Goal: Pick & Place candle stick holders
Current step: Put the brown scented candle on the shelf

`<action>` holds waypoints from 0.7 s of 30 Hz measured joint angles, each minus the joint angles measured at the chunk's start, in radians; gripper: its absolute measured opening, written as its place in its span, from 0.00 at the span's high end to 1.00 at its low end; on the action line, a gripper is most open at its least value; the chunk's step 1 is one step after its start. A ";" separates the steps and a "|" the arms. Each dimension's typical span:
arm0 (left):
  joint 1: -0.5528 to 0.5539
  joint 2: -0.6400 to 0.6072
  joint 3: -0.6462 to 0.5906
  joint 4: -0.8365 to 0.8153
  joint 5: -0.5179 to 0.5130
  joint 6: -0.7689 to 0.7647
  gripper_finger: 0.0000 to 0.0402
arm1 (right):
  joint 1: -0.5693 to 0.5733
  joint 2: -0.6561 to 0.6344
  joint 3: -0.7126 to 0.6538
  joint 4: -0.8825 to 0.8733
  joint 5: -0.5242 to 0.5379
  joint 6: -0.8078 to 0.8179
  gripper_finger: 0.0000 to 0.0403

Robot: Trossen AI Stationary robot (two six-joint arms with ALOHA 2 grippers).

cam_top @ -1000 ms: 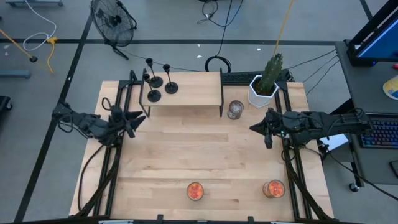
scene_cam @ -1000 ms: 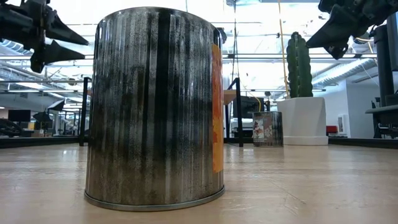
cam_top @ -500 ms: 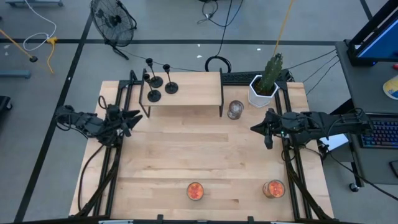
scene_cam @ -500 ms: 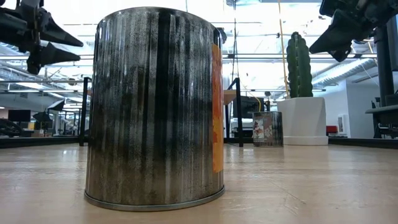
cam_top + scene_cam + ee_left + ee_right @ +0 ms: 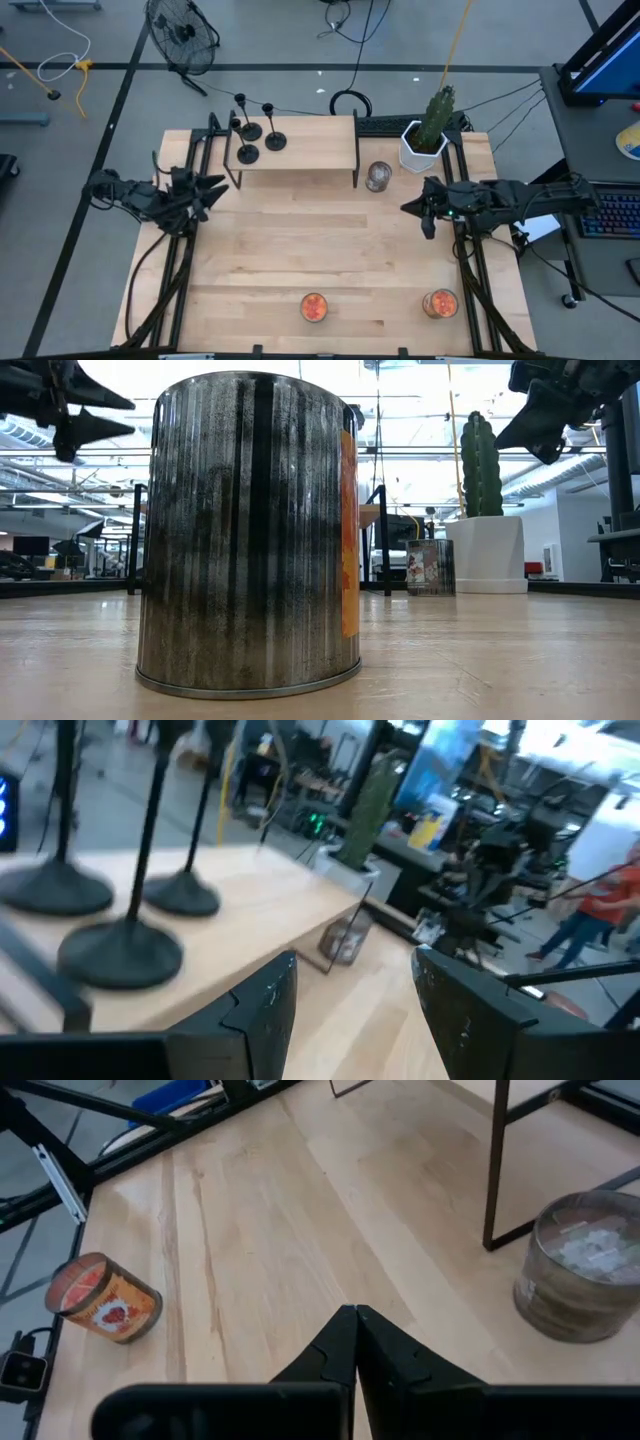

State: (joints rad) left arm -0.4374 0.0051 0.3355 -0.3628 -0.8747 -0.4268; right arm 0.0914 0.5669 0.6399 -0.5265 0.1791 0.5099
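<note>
Beside shelf (image 5: pixel 300 155): left tool (image 5: pixel 212 187) apart, near holders (image 5: pixel 258 140); straddle nearest stem before clamping. Right tool (image 5: pixel 412 207) together, idle.

High view: overhead, straight down, far enough to take in my whole counter (image 5: pixel 330 250) and both arms.

Low view: at counter height, level, pressed close to an orange-filled jar (image 5: pixel 250 530) that fills its middle; cactus pot (image 5: pixel 487 552) far behind.

Left wrist view: looks past my left tool (image 5: pixel 350 1010) toward 3 o'clock, close on the candle stick holders (image 5: pixel 120 955); shares the clear glass jar (image 5: pixel 343 940) with the right wrist view.

Right wrist view: looks down past my right tool (image 5: pixel 355 1350) toward 9 o'clock, near the counter.
</note>
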 joint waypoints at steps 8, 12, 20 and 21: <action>0.000 0.000 0.000 0.072 0.010 0.093 0.48 | 0.000 0.078 0.000 0.120 0.001 -0.002 0.99; 0.000 0.000 0.000 0.074 0.009 0.092 0.48 | 0.000 0.135 0.000 0.177 0.001 0.001 0.99; 0.000 0.000 0.000 0.077 0.011 0.092 0.48 | 0.000 0.252 0.000 0.299 0.002 0.002 0.99; 0.000 0.000 0.000 0.077 0.011 0.092 0.48 | 0.000 0.266 0.000 0.313 0.002 0.002 0.99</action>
State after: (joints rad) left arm -0.4374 0.0051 0.3359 -0.2863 -0.8639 -0.3345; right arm 0.0914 0.8326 0.6399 -0.2135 0.1814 0.5117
